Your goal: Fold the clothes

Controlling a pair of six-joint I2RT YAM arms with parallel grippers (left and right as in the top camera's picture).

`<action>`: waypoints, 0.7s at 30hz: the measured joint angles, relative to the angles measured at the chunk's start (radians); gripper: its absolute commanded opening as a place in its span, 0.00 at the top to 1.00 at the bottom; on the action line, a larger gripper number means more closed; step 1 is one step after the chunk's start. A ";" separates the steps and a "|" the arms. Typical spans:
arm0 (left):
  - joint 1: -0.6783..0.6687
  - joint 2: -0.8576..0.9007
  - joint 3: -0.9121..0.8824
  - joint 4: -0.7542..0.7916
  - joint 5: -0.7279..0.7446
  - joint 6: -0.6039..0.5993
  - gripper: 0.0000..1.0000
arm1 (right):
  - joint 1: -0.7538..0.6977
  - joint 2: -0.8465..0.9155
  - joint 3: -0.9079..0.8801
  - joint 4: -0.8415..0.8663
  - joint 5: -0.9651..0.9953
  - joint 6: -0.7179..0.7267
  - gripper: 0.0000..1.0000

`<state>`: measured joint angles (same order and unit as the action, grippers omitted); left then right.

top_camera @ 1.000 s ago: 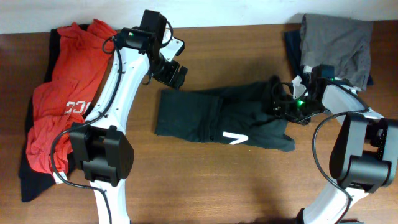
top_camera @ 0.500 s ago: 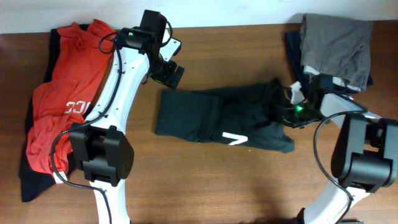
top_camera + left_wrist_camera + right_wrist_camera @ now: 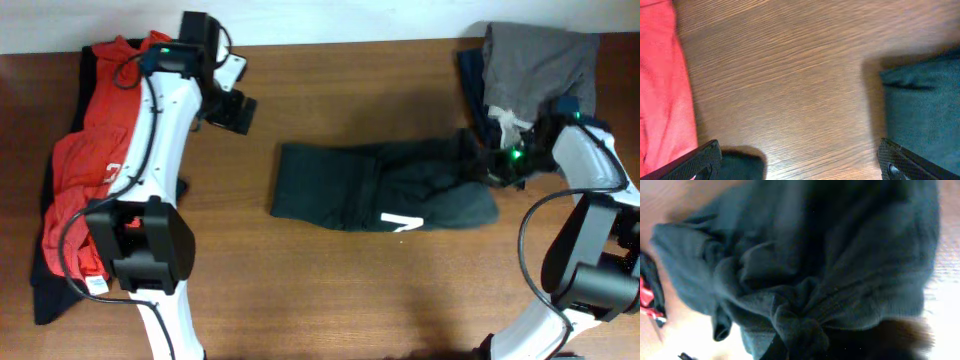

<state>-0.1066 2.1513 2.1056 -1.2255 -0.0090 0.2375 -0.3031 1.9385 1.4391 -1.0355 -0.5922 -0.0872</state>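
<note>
The dark charcoal shirt [image 3: 370, 185] lies crumpled along the middle of the table, a white mark [image 3: 405, 222] showing at its front edge. My right gripper [image 3: 497, 165] is shut on a bunched fold at the shirt's right end. In the right wrist view the dark shirt [image 3: 830, 250] fills the frame and gathers into a knot of cloth at my right gripper [image 3: 801, 342]. My left gripper [image 3: 236, 108] hangs open over bare wood. In the left wrist view its fingertips [image 3: 702, 161] stand wide apart, between the red shirt [image 3: 660, 90] and the dark shirt [image 3: 927, 110].
The red shirt [image 3: 85, 170] with white letters lies over a dark garment at the table's left end. A pile of grey and dark clothes [image 3: 540, 60] sits at the back right corner, just behind my right arm. Brown wood table [image 3: 350, 300] runs along the front.
My right gripper has shut on the dark shirt's right end and dragged the shirt to the right. My left arm has swung left, away from the shirt and toward the red one.
</note>
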 measured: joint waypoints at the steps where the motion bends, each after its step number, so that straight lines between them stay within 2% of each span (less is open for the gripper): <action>1: 0.013 0.000 0.000 0.001 0.000 0.000 0.01 | 0.020 -0.002 0.031 -0.018 0.002 -0.006 0.96; 8: 0.098 0.000 0.000 0.019 0.000 0.000 0.01 | 0.225 -0.007 0.188 -0.059 0.007 -0.006 0.96; 21: 0.188 0.000 0.000 0.042 -0.003 0.000 0.01 | 0.684 -0.008 0.199 0.097 0.121 0.164 0.96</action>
<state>0.0814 2.1509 2.1056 -1.1839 -0.0124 0.2375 0.3805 1.9301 1.6382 -0.9390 -0.4717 0.0765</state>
